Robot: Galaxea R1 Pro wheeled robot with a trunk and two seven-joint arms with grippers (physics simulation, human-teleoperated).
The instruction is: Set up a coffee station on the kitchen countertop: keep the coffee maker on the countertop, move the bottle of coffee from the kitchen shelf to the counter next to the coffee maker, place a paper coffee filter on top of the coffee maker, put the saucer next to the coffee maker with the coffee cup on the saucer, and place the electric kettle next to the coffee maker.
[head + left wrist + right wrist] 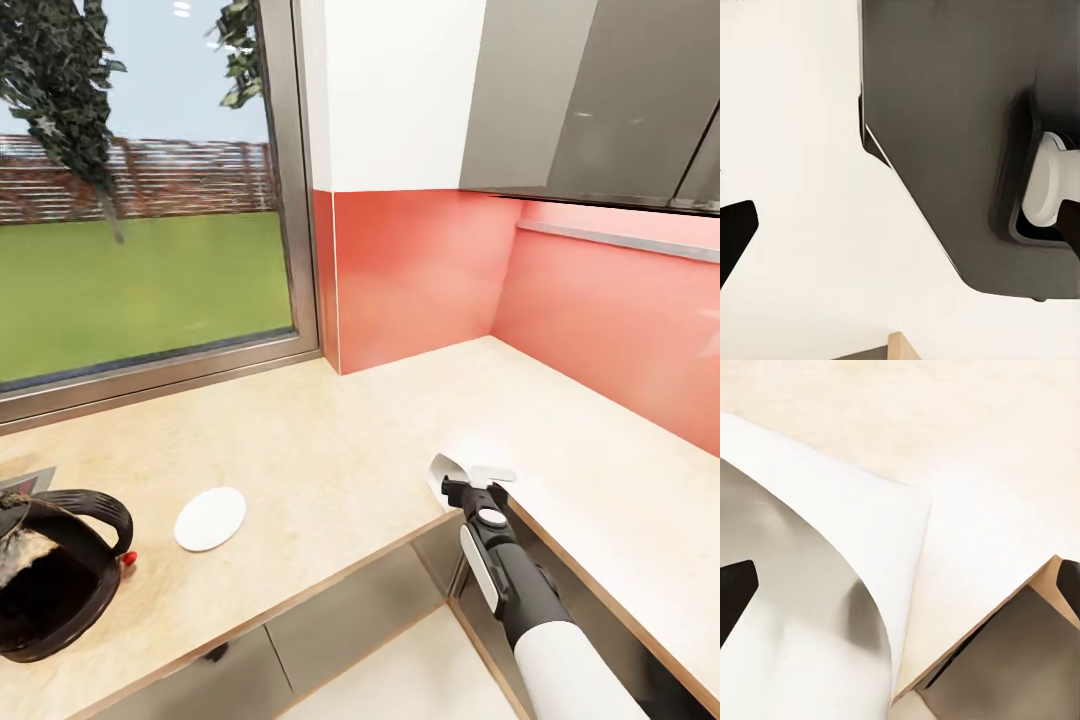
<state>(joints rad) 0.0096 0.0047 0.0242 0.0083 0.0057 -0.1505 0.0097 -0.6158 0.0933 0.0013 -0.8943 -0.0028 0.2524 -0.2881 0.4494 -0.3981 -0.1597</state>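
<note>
The white coffee cup (447, 470) sits at the inner corner edge of the light-wood kitchen countertop (330, 470). My right gripper (470, 484) is right at it. In the right wrist view the coffee cup (832, 585) looms large between the widely spread fingers of the right gripper (900, 585), its hollow turned toward the camera. The white saucer (210, 518) lies flat well to the cup's left. Further left stands the dark electric kettle (50, 580) with its looped handle and red switch. My left gripper (904, 229) hangs open over pale floor beside the robot's dark base (960, 150).
The counter runs in an L along a red backsplash (420, 280), with a big window (140, 200) behind and grey upper cabinets (590, 100) at the right. Grey cabinet fronts (340, 620) sit below the edge. A grey metal corner (25, 480) shows beside the kettle.
</note>
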